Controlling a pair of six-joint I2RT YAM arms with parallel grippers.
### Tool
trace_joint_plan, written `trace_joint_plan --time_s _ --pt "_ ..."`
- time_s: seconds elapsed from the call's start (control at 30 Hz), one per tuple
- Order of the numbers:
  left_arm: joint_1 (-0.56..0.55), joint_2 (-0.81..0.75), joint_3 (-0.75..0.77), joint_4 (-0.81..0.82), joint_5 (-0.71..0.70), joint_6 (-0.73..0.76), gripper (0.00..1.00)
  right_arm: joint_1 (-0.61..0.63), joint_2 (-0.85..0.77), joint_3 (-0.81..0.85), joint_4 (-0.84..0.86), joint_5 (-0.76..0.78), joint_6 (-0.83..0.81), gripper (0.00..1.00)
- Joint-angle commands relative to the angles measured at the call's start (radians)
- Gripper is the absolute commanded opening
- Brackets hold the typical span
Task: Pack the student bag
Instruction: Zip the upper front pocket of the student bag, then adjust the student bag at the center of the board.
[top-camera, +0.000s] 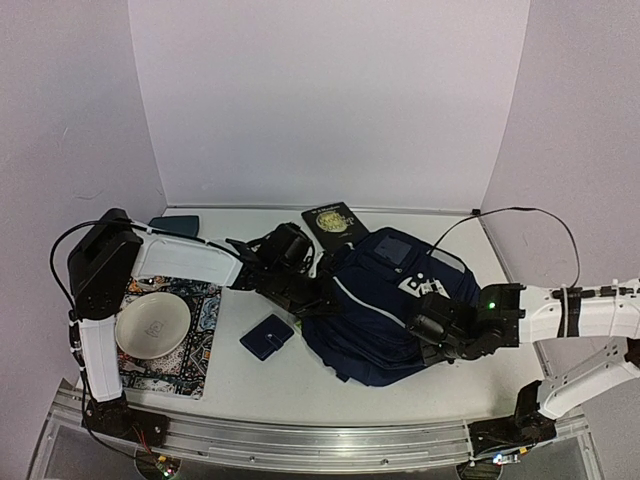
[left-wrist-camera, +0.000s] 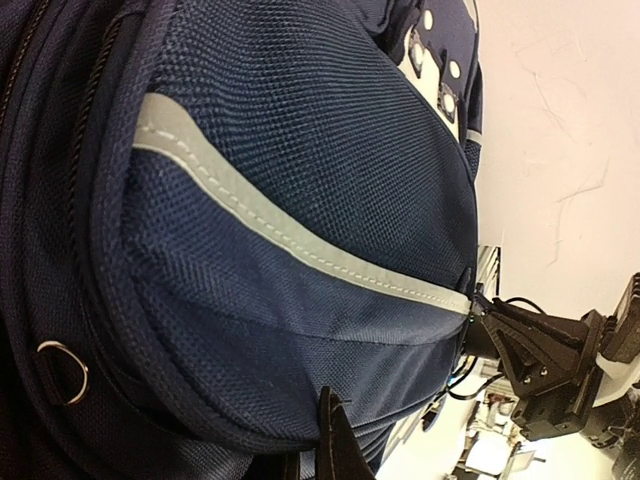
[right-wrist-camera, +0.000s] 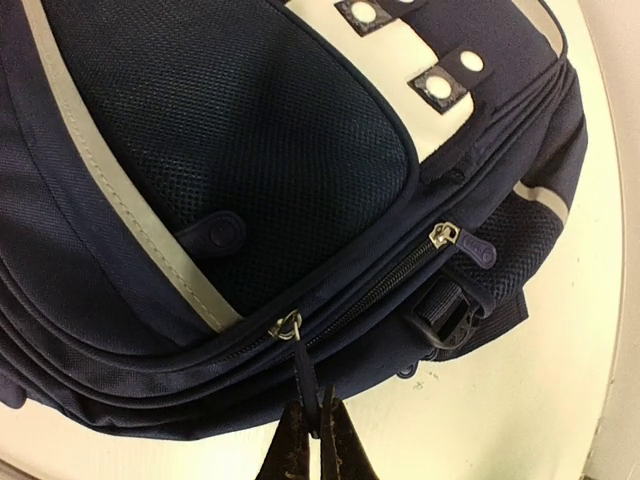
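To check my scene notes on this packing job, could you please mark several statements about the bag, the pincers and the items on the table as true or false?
1. The right pincer is closed on a zipper pull of the student bag. True.
2. The white bowl sits inside the bag. False: it rests on the patterned mat, left of the bag.
3. The navy wallet lies on the table beside the bag. True.
4. The left pincer hangs open over the bowl. False: it is closed on the bag's edge.
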Motion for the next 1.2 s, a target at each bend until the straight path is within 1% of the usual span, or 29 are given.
trace_joint_plan --time_s 0.0,0.07,0.2,0.27,0.33,0.47,0.6,0.8,0.97,1.17 --pt "0.024 -0.008 0.051 -0.089 0.012 0.106 0.0 -0.028 0.017 0.04 -0.02 0.071 -0.177 0.04" --pt "0.03 -0.001 0.089 -0.096 -0.004 0.127 0.0 -0.033 0.009 0.045 -0.017 -0.003 -0.234 0.2" --pt "0.046 0.029 0.185 -0.138 -0.059 0.18 0.0 -0.082 -0.039 0.046 -0.018 -0.178 -0.306 0.48" --pt "0.055 0.039 0.221 -0.152 -0.092 0.202 0.0 -0.158 -0.065 0.036 -0.018 -0.28 -0.337 0.53" --pt "0.065 0.051 0.248 -0.167 -0.104 0.217 0.0 -0.263 -0.077 0.021 -0.018 -0.361 -0.357 0.55" --pt "0.078 0.076 0.293 -0.181 -0.1 0.237 0.0 -0.422 -0.034 0.002 -0.012 -0.433 -0.427 0.55" --pt "0.08 0.091 0.311 -0.191 -0.089 0.245 0.0 -0.537 0.043 0.009 0.049 -0.512 -0.494 0.53" --pt "0.08 0.103 0.31 -0.191 -0.071 0.243 0.0 -0.635 0.153 0.037 0.124 -0.596 -0.588 0.52" --pt "0.08 0.108 0.312 -0.191 -0.061 0.246 0.0 -0.698 0.221 0.05 0.15 -0.631 -0.637 0.52" --pt "0.08 0.108 0.301 -0.191 -0.054 0.245 0.0 -0.73 0.222 0.057 0.164 -0.639 -0.658 0.55"
